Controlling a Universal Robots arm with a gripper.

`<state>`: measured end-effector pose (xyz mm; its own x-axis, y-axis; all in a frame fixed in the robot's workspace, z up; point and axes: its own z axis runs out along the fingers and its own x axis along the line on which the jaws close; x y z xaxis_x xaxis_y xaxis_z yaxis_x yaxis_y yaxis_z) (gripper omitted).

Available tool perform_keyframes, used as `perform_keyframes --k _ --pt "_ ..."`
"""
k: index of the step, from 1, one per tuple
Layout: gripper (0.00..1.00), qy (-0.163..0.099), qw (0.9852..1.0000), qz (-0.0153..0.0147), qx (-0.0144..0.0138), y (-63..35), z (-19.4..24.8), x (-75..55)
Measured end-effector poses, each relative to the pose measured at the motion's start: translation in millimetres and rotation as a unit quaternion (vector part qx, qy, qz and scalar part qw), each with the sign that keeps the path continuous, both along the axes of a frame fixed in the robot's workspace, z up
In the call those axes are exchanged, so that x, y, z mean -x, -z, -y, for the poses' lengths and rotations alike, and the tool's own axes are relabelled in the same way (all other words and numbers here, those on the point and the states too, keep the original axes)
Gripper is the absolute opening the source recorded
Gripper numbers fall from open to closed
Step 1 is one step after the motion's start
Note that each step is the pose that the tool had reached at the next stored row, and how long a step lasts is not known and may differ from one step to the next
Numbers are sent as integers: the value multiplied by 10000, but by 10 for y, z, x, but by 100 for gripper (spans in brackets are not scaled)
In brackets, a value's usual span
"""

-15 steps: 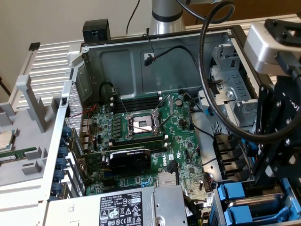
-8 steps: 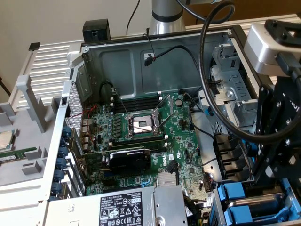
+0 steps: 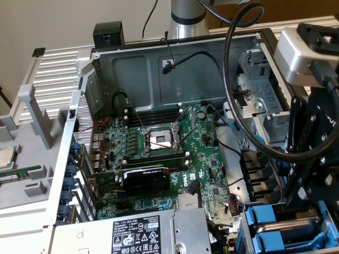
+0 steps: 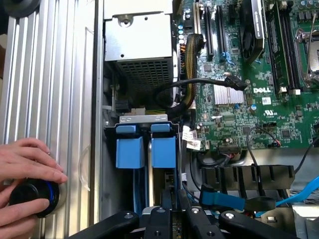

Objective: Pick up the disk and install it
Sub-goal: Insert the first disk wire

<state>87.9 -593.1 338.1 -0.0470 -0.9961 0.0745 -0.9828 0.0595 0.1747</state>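
— Down at the near end, what have we got?

— The gripper (image 4: 174, 200) is pinched nearly shut. As far as I can judge, it grips the near edge of the disk (image 4: 163, 152). The disk stands on edge in the drive bay (image 4: 144, 118), its blue frame in line with the fingers (image 4: 167, 201).

— Is it home?

— Hard to say; the connector end is hidden. Its far end looks level with the other blue carrier (image 4: 129, 152) just beside it, so I'd guess it is close to full depth. Press straight down the slot, lightly, with no twist.

— Anything to snag?

— A blue cable (image 4: 222, 199) lies just beside the fingers, and any sideways drift could catch it. Farther off, a black cable (image 4: 199, 82) loops past the bay toward the motherboard (image 4: 259, 94), so nothing should be forced.

— And the person's hand (image 4: 25, 162)?

— It rests on a black knob (image 4: 31, 196) outside the case wall (image 4: 60, 74), well apart from the bay.
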Motion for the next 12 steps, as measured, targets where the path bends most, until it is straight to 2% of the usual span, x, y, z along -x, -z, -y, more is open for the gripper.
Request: perform_keyframes --k 3,12 --pt "17 0 10000 0 -11 0 1 0" --pt "17 6 10000 0 -12 8 5 0"
